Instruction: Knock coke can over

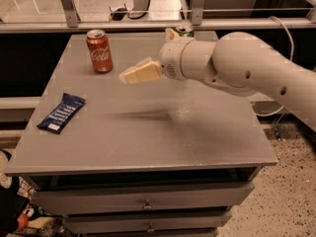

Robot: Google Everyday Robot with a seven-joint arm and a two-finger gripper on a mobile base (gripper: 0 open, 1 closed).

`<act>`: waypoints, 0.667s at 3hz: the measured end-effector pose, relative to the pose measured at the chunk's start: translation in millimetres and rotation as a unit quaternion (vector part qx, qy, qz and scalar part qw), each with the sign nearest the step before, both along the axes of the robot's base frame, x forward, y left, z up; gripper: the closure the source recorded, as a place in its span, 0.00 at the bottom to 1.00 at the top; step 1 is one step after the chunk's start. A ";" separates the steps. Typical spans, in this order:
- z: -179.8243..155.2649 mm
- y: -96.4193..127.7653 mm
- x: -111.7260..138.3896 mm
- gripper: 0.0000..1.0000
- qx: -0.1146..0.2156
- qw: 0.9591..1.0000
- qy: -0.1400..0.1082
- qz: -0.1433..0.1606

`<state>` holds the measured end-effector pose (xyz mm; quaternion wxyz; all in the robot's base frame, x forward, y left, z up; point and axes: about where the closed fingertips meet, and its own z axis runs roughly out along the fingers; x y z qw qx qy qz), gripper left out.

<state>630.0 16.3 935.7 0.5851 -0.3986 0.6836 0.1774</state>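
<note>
The red coke can (99,51) stands upright at the far left of the grey table (148,132). My gripper (137,73) hovers above the table's middle back, pointing left. It sits a short way to the right of the can and does not touch it. It holds nothing. The white arm (247,70) reaches in from the right.
A green drink can (185,30) stands at the table's far edge, mostly hidden behind my wrist. A dark blue snack wrapper (61,112) lies flat near the left edge. A metal railing (148,23) runs behind the table. Drawers sit below the front edge.
</note>
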 end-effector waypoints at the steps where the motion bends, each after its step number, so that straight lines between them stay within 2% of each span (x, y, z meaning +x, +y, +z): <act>1: -7.3 24.8 14.1 0.00 0.033 0.999 -0.002 0.008; 2: -13.9 50.2 42.9 0.00 0.066 0.998 0.005 0.019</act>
